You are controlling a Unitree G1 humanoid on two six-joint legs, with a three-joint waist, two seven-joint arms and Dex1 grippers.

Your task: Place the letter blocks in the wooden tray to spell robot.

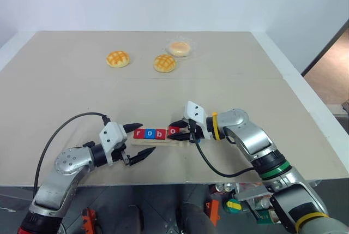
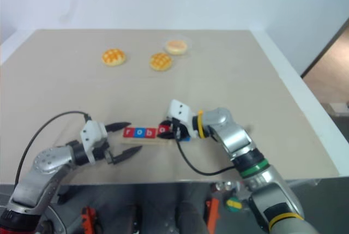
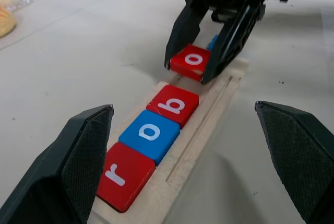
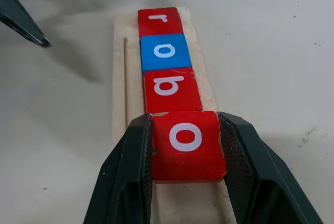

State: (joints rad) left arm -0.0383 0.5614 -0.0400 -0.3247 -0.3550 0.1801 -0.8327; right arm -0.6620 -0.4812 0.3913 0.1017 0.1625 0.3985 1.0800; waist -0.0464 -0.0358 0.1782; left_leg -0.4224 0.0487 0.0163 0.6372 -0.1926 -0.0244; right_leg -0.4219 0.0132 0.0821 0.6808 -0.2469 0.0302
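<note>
The left gripper [image 1: 136,142] waits wide open at the tray's [image 3: 206,132] left end, one finger on either side of it, holding nothing. The tray runs left to right near the table's near edge, with r [image 3: 124,176], o [image 3: 150,134] and b [image 3: 174,105] seated in order from the left. The right gripper [image 4: 187,151] pinches the red second o [image 4: 187,144] by its sides, held just right of the b, over the fourth slot. A blue tile [image 3: 212,42] shows just behind it, its letter hidden.
</note>
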